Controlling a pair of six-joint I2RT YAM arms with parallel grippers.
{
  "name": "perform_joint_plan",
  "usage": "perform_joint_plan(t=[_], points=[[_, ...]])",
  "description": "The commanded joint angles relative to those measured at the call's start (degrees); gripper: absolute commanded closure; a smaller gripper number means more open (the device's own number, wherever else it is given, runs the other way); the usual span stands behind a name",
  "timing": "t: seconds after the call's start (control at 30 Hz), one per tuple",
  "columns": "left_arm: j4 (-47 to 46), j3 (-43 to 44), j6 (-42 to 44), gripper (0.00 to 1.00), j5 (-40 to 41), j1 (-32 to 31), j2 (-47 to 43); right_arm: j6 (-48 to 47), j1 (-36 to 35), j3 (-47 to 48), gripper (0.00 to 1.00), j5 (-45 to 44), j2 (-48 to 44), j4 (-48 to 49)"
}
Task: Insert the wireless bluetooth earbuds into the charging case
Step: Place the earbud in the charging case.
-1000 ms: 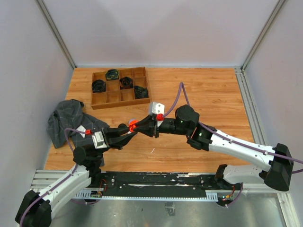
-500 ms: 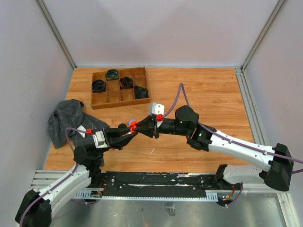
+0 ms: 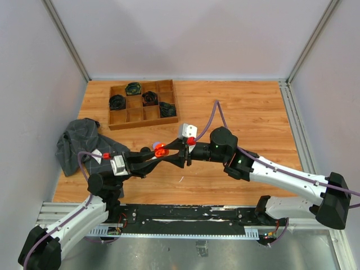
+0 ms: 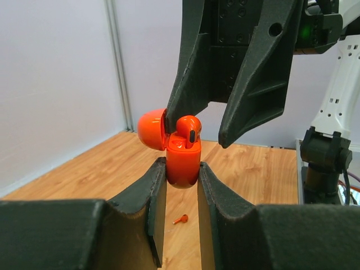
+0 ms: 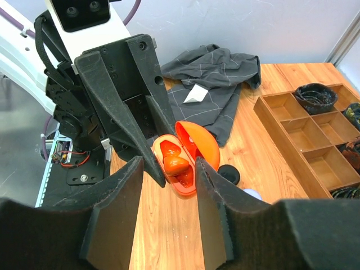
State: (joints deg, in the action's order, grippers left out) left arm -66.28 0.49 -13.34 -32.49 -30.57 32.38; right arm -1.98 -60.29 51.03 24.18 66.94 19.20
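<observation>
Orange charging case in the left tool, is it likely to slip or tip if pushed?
The charging case looks glossy and rounded, so probably slippery; it might twist in the left tool. Its open lid hangs to one side, likely tipping it that way if set down. It seems rigid plastic.

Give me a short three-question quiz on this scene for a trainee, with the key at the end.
1. True or false: the lid of the charging case is shut.
2. What grips the case? A: the left arm's jaws. B: the right arm's jaws. C: nothing holds it.
3. In a word, what colour is the earbud resting in the open case?
Key: 1 false; 2 A; 3 orange-red.
</observation>
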Motion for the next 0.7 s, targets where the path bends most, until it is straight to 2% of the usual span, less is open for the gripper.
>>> perform_joint_plan(t=[0.0, 0.27, 0.67], points=[[-3.23, -6.64, 0.2, 1.0, 0.96, -0.33, -0.26, -0.47, 0.97, -0.46, 0.55, -0.61, -1.37, -2.28], [-0.34, -6.03, 0.96, 1.0, 3.4, -0.28, 0.17, -2.27, 0.97, 1.52, 0.55, 1.07, -3.07, -7.5], [-1.27, -5.52, 0.71, 1.0, 1.53, -0.29, 1.99, -3.2, 0.97, 3.5, 0.65, 8.21, -0.33, -7.27]])
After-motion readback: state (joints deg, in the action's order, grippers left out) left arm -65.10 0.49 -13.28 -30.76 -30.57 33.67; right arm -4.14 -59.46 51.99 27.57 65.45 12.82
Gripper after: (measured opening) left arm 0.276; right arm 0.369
